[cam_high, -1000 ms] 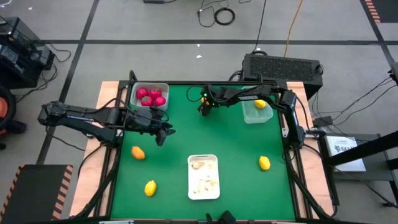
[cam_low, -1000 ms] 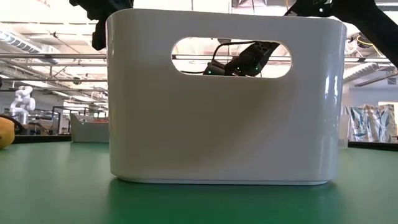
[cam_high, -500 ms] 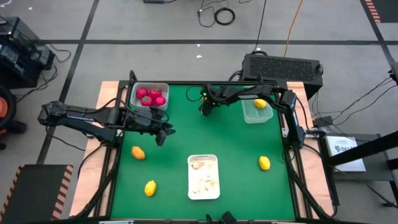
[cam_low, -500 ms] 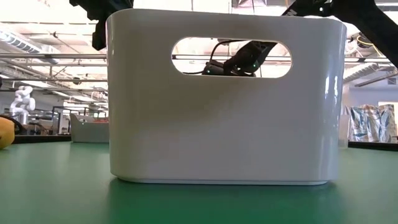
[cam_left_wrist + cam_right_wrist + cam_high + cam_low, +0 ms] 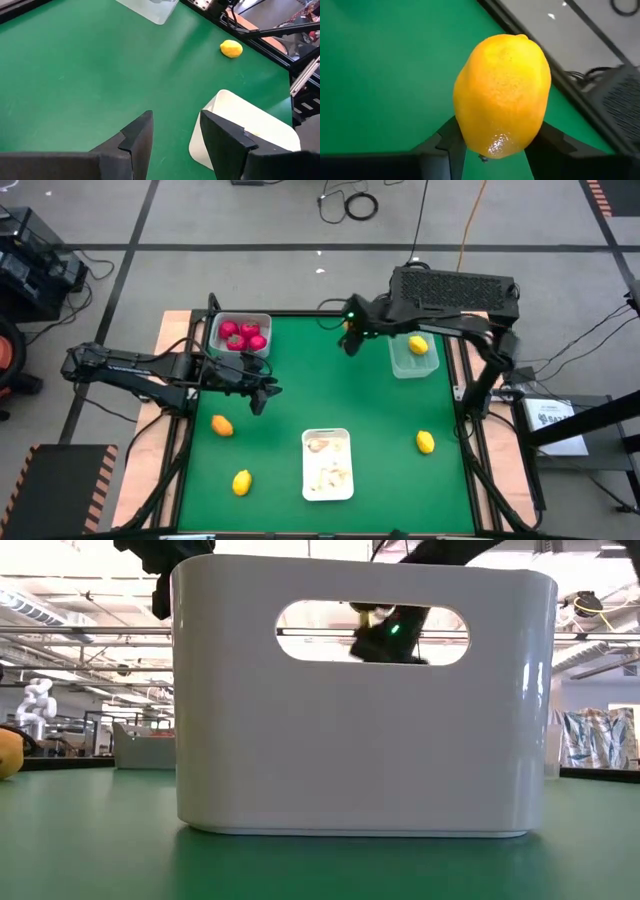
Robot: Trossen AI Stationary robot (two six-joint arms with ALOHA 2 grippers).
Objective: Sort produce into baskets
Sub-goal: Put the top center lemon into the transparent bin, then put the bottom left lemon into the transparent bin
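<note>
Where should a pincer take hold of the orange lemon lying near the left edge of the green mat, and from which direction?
Grip the orange lemon across its narrower middle, coming straight down from above. It lies alone on the green mat, long axis slanting from upper left to lower right in the high view, with bare mat all round. The left pincer hovers close by with open jaws, so it is probably best placed.

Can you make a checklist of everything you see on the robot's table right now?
Surface: green mat, wood edges.
Job's things: red pieces in grey tub; one lemon in green-tinted tub; white tub holds pale bulbs; three lemons loose.
Clutter: nothing seen.
Grippers: right tool shut on an orange-yellow lemon, raised near the table's far edge; left tool open, empty, over the mat.
Cables: coiled on the floor.
Surroundings: black box behind the table.
</note>
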